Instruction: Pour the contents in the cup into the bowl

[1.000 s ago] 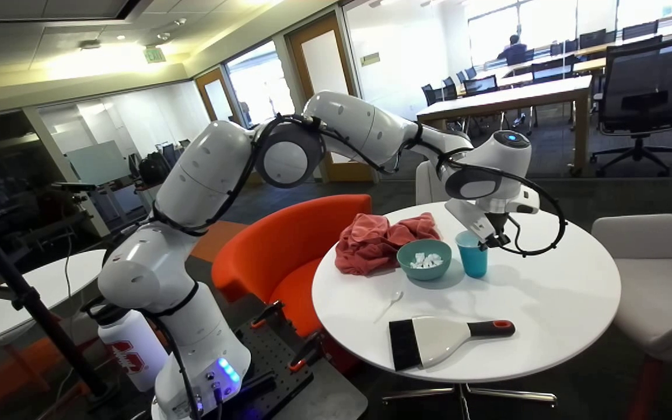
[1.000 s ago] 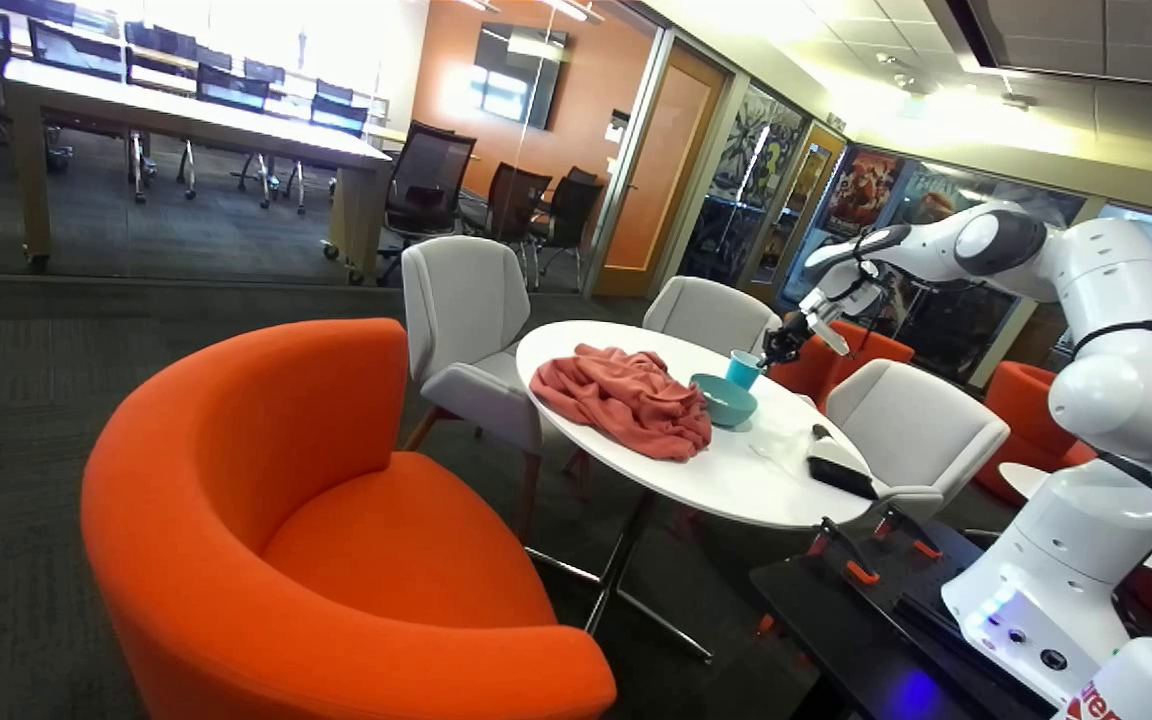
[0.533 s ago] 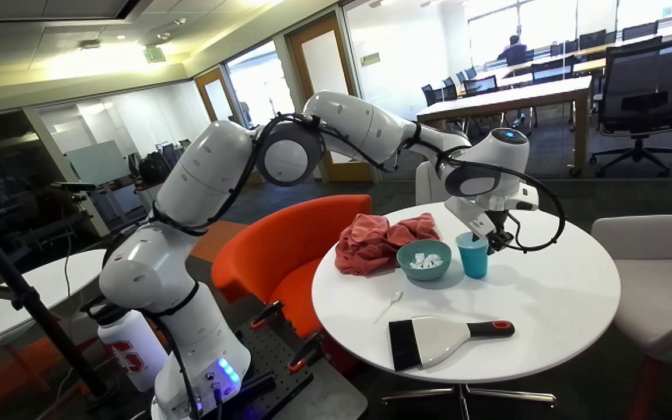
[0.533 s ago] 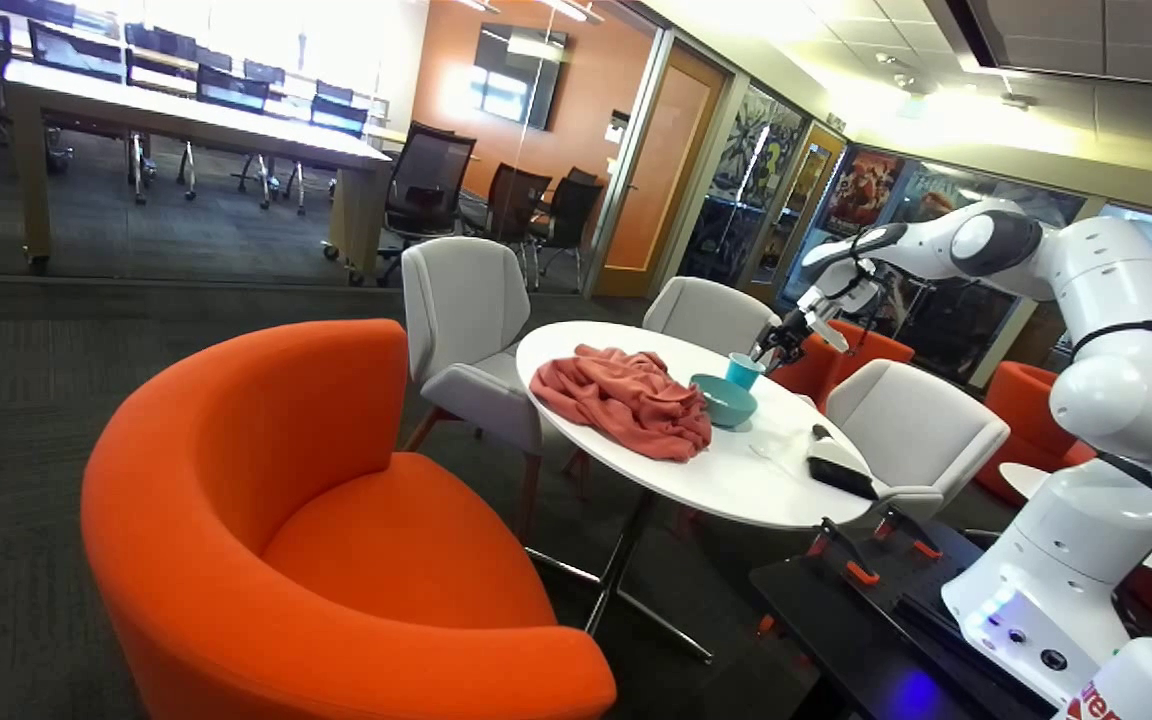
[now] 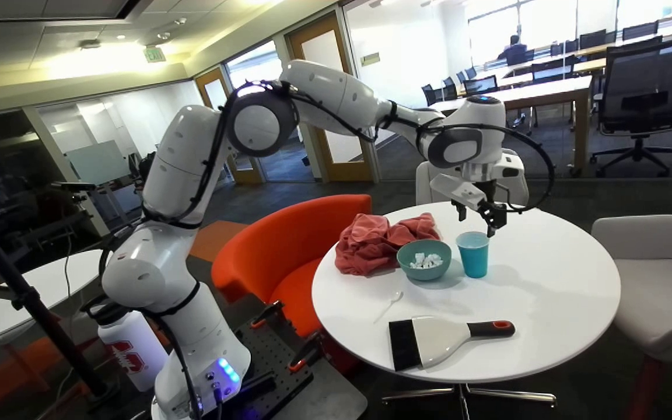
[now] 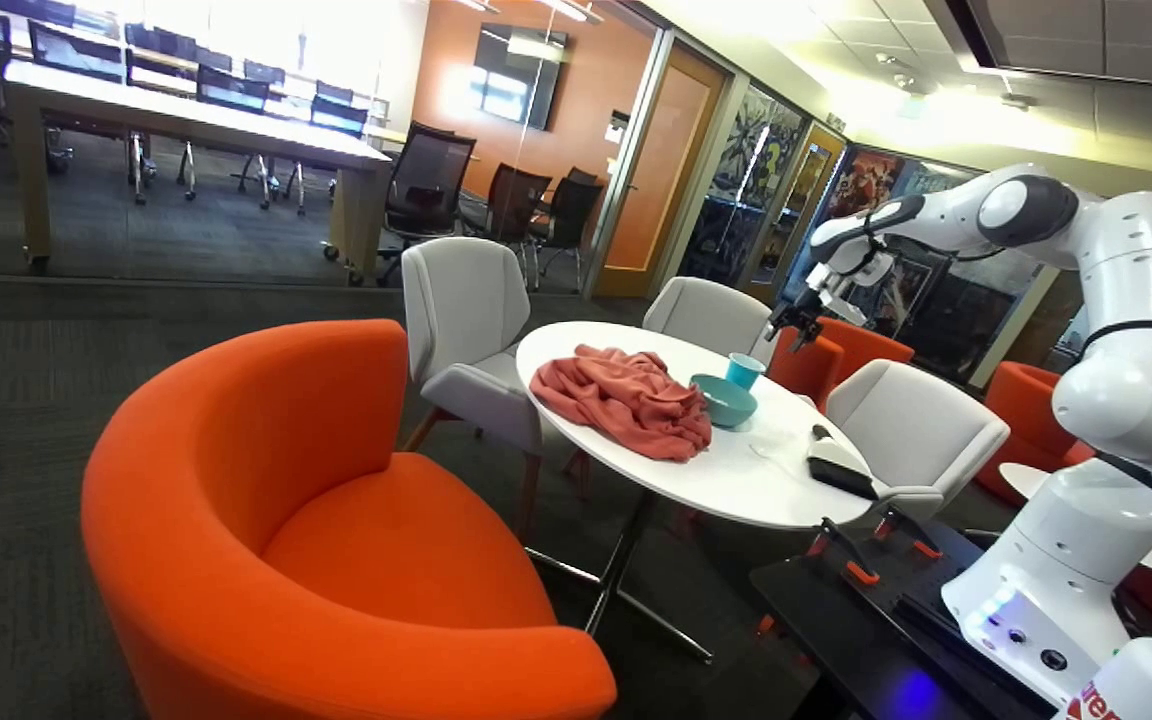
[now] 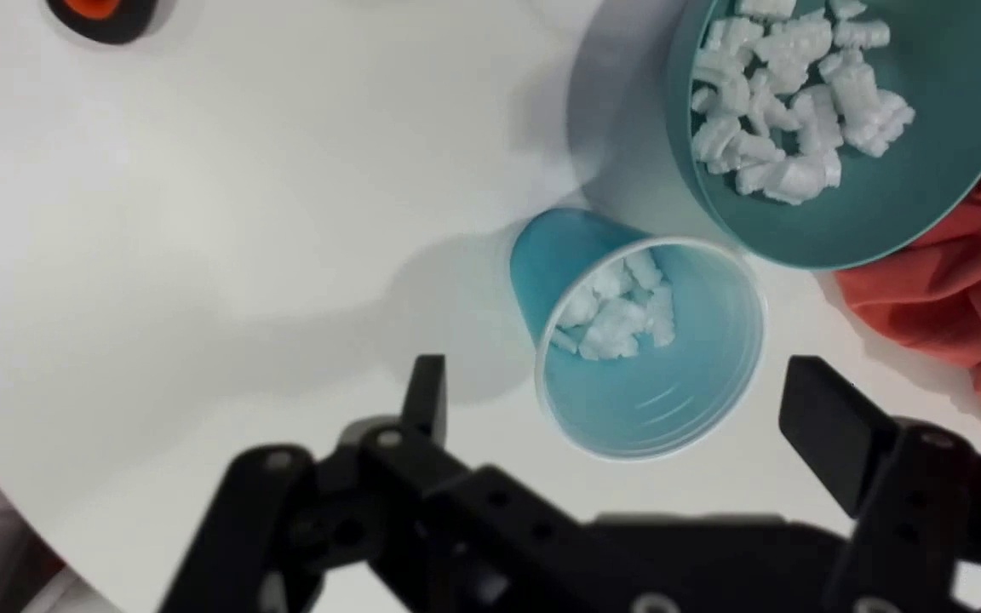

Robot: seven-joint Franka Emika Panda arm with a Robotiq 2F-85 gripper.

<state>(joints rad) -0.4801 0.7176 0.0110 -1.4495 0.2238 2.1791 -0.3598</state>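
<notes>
The blue cup (image 5: 473, 259) stands upright on the white round table, close beside the bowl. Looking down from the wrist, I see several white pieces (image 7: 614, 328) inside the cup (image 7: 678, 383). More white pieces (image 7: 797, 111) lie in the teal bowl (image 7: 950, 162); this bowl (image 5: 429, 276) also shows in both exterior views. My gripper (image 5: 476, 223) hovers above the cup without touching it. In the wrist view the gripper (image 7: 616, 372) is open, its fingers far apart, with the cup's rim lower down between them and nothing held.
A crumpled red cloth (image 5: 371, 245) lies against the bowl's far side. Nearer the table's front edge are a white spoon (image 5: 395, 297) and a brush (image 5: 441, 341) with a black handle. Chairs surround the table, including an orange one (image 5: 289, 256).
My gripper was low at the cup's rim a second ago. Its fingers have spread apart and it has risen above the cup. Cup and bowl stay in place.
</notes>
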